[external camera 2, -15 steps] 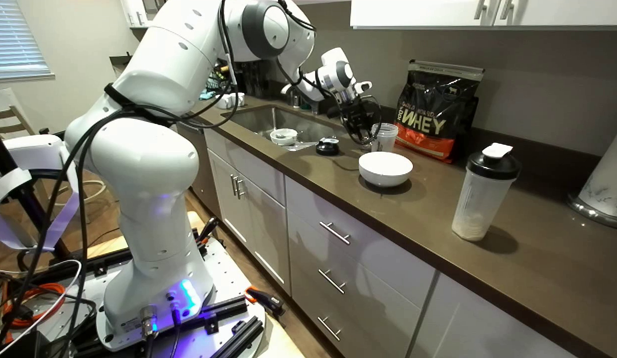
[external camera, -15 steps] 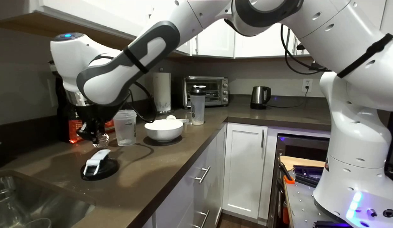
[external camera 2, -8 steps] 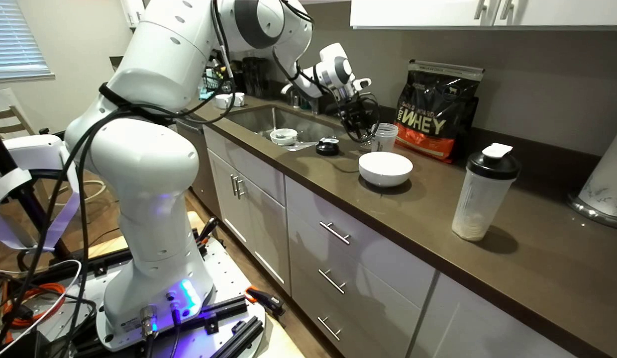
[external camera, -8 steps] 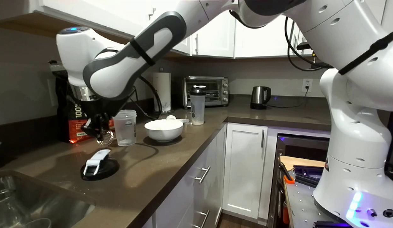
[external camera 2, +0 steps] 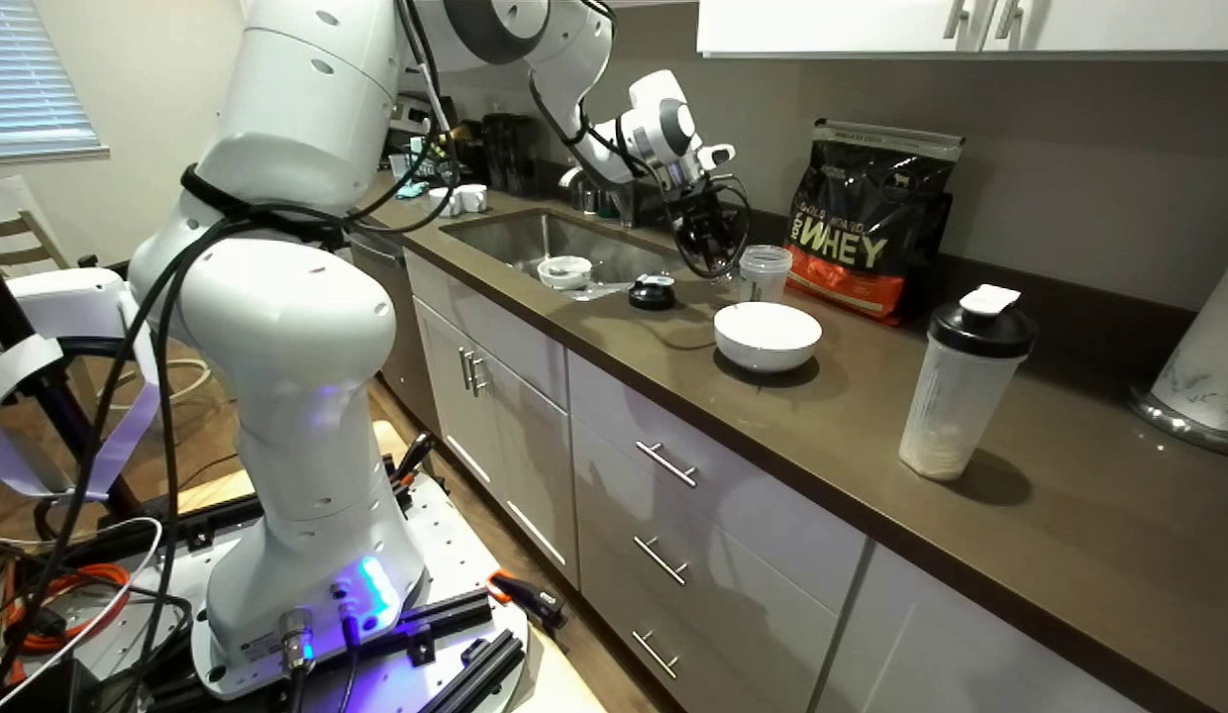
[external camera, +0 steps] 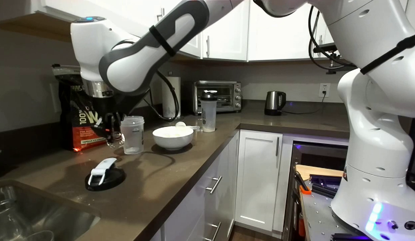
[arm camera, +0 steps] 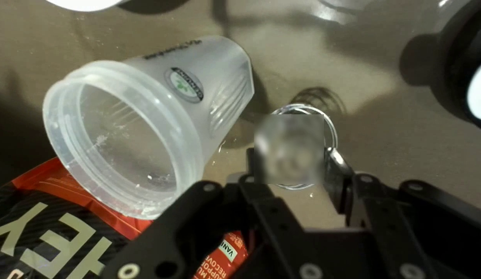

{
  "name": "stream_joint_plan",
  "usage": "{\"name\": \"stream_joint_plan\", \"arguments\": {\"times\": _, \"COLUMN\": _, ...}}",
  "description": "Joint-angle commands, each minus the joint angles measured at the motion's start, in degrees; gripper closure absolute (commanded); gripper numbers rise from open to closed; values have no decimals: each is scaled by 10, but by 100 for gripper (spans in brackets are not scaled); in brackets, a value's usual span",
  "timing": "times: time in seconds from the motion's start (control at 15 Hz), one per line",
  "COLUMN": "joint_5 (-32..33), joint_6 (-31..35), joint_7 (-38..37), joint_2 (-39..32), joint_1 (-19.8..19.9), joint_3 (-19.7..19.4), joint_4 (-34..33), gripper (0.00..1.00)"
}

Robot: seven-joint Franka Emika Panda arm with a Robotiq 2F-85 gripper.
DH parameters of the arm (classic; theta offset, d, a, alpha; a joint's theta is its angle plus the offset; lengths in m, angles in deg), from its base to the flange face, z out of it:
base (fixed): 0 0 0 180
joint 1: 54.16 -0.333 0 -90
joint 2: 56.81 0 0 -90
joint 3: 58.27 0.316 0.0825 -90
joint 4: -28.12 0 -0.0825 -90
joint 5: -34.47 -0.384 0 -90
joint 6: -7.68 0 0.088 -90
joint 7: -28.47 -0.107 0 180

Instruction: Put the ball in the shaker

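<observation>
The shaker, a translucent whitish tumbler [external camera: 133,137], stands upright and open on the counter. It also shows in an exterior view [external camera 2: 764,277] and the wrist view [arm camera: 221,66], its mouth facing the camera. The ball, a round coil of shiny wire [external camera: 117,140], is between the fingers of my gripper [external camera: 108,131]. In the wrist view the ball [arm camera: 330,130] is partly blurred, with a finger on each side of my gripper [arm camera: 291,161]. The ball hangs above the counter beside the shaker, below its rim height. In an exterior view my gripper [external camera 2: 713,248] is dark and small.
A black lid with white flip cap [external camera: 105,177] lies before the shaker, near the sink [external camera: 67,201]. The whey bag [external camera 2: 862,228] stands behind. A white bowl [external camera 2: 767,339] and a clear cup with dark top [external camera 2: 971,396] stand farther along the counter.
My gripper has moved up and to the right in an exterior view, carrying the ball closer to the shaker. The shaker, lid and bowl have stayed put.
</observation>
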Motion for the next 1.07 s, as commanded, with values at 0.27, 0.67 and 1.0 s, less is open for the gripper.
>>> {"name": "stream_joint_plan", "arguments": {"times": 0.27, "joint_5": 8, "joint_6": 28, "joint_7": -18, "joint_2": 80, "joint_1": 12, "joint_3": 14, "joint_4": 83, "gripper": 63}}
{"name": "stream_joint_plan", "arguments": {"times": 0.67, "joint_5": 17, "joint_6": 37, "joint_7": -25, "joint_2": 116, "joint_1": 14, "joint_3": 16, "joint_4": 106, "gripper": 65}}
{"name": "stream_joint_plan", "arguments": {"times": 1.0, "joint_5": 20, "joint_6": 42, "joint_7": -28, "joint_2": 138, "joint_1": 18, "joint_3": 18, "joint_4": 120, "gripper": 65}}
